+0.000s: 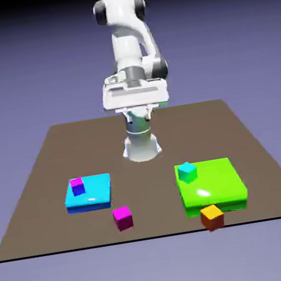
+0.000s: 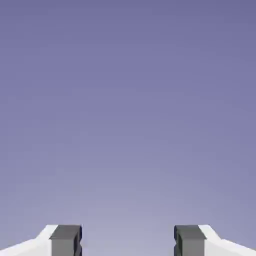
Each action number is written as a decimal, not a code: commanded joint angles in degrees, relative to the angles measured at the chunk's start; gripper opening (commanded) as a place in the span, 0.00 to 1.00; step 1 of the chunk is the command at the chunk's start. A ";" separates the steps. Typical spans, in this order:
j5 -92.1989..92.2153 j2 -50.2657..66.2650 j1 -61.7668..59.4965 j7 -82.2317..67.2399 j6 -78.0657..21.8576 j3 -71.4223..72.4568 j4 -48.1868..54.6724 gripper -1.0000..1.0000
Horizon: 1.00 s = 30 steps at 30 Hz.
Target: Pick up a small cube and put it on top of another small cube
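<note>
A white Franka arm holds its gripper (image 2: 128, 242) high above the table's far edge, jaws parted with nothing between them, the hand view showing only blank backdrop, a posture that suggests the pick has not begun. The magenta-pink cube (image 1: 122, 217) sits free on the brown table (image 1: 40, 178) near the front edge, just beside a cyan slab (image 1: 94, 192) carrying a purple cube (image 1: 77, 186). An orange cube (image 1: 212, 217) rests at the front edge against a green slab (image 1: 217, 185) bearing a teal cube (image 1: 187, 171). Nothing blocks the approach.
</note>
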 commanded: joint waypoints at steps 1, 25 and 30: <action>-0.10 2.08 0.44 -0.77 -1.87 -0.72 1.48 0.50; -2.57 51.91 10.87 -19.18 -46.66 -17.92 36.83 0.50; -2.93 59.10 12.37 -21.83 -53.11 -20.40 41.92 0.50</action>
